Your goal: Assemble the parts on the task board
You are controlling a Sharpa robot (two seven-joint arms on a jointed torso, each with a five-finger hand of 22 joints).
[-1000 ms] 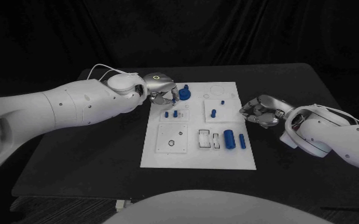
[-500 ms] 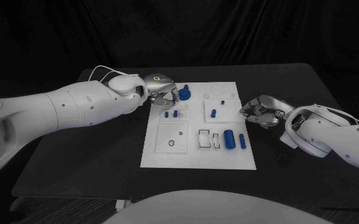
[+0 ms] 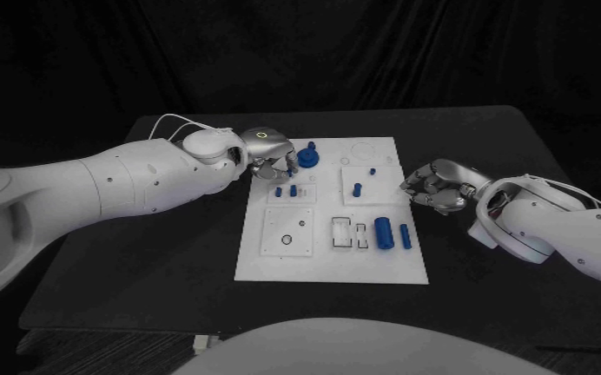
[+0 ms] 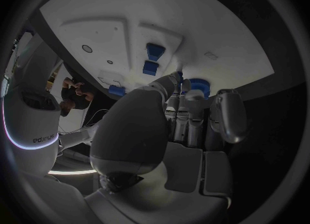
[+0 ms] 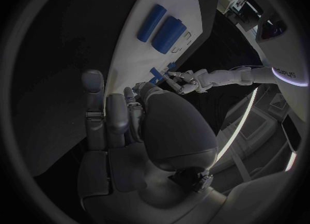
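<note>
In the head view the task board (image 3: 333,258) lay lengthwise on the black table (image 3: 150,262), its long axis running away from the robot, with bare tabletop open on both sides and a narrower strip beyond its far edge. The left hand (image 3: 267,156) stood over the board's far left corner, its fingers bent down beside a round blue part (image 3: 308,157) that stood upright there. Just nearer, two small blue pegs (image 3: 286,191) stood upright in a raised square. Two blue pegs (image 3: 357,189) stood in the neighbouring square. Toward the near right, a thick blue cylinder (image 3: 383,231) and a thin blue rod (image 3: 405,235) lay flat, side by side, both pointing along the board's length. The right hand (image 3: 434,186) rested just off the board's right edge, fingers curled in with nothing in them.

In the left wrist view the left hand (image 4: 194,125) had its fingertips (image 4: 177,79) down at the round blue part (image 4: 199,85); whether they gripped it I could not tell.

In the right wrist view the right hand (image 5: 123,125) was clenched and held nothing, beside the board's edge, with the thick blue cylinder (image 5: 168,34) and thin blue rod (image 5: 149,23) lying parallel ahead of it.
</note>
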